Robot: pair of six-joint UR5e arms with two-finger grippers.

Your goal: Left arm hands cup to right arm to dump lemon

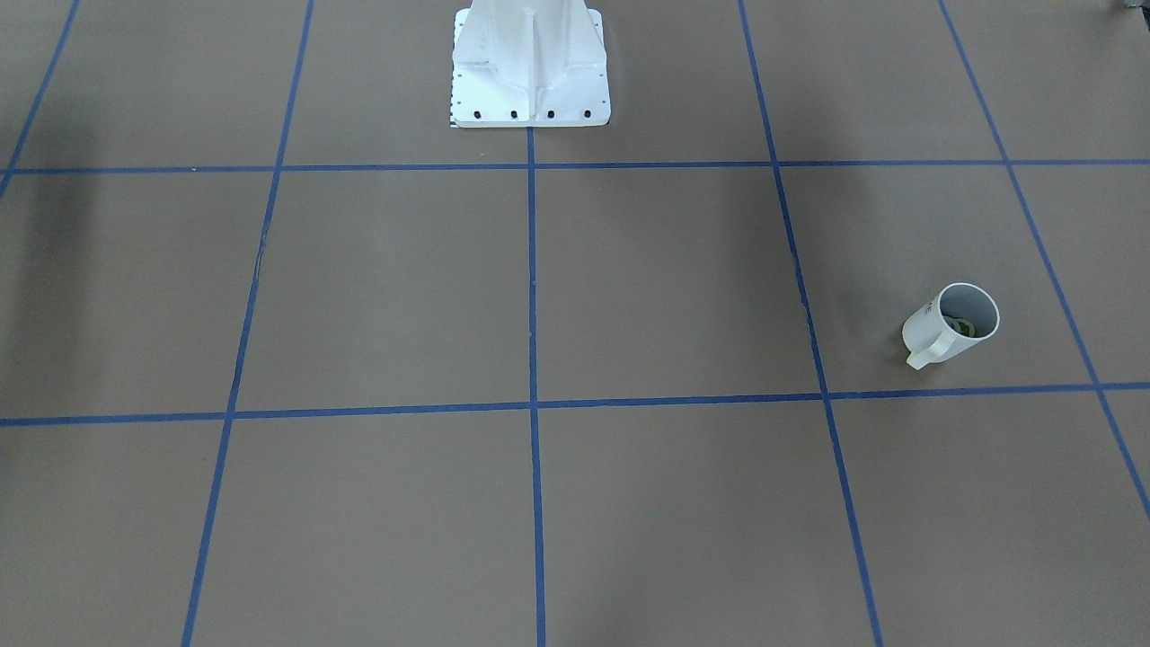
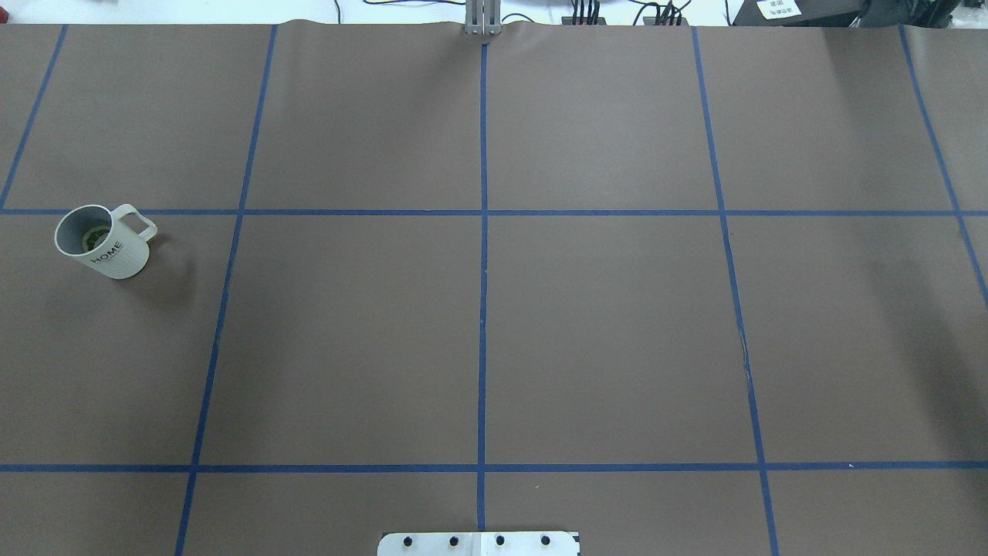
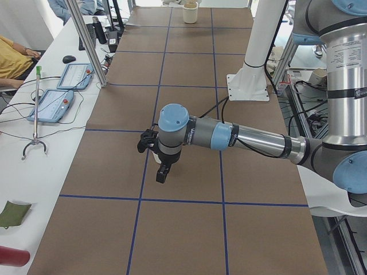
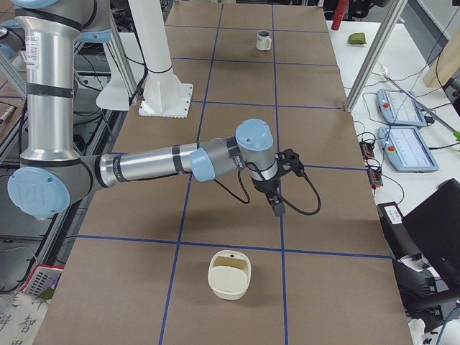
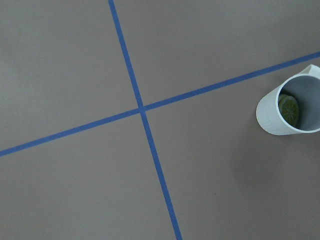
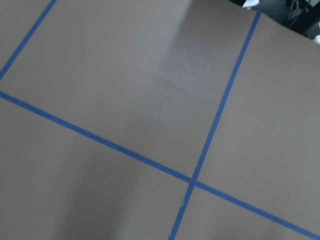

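The white cup (image 2: 104, 241) with black "HOME" lettering stands upright on the brown table at the robot's far left, its handle toward the table's far side. It also shows in the front-facing view (image 1: 934, 334), the left wrist view (image 5: 270, 112) and, far off, the right side view (image 4: 264, 40). The yellow-green lemon (image 5: 289, 110) lies inside it (image 1: 963, 328). The left gripper (image 3: 163, 173) hangs above the table near the cup's spot; I cannot tell whether it is open or shut. The right gripper (image 4: 276, 207) hangs over the table's right part, far from the cup; I cannot tell its state.
A cream open container (image 4: 230, 273) sits on the table at the robot's far right end and shows far off in the left side view (image 3: 190, 11). The white robot pedestal (image 1: 530, 67) stands at the table's middle edge. Pendants and cables lie on the side desk (image 3: 57, 103).
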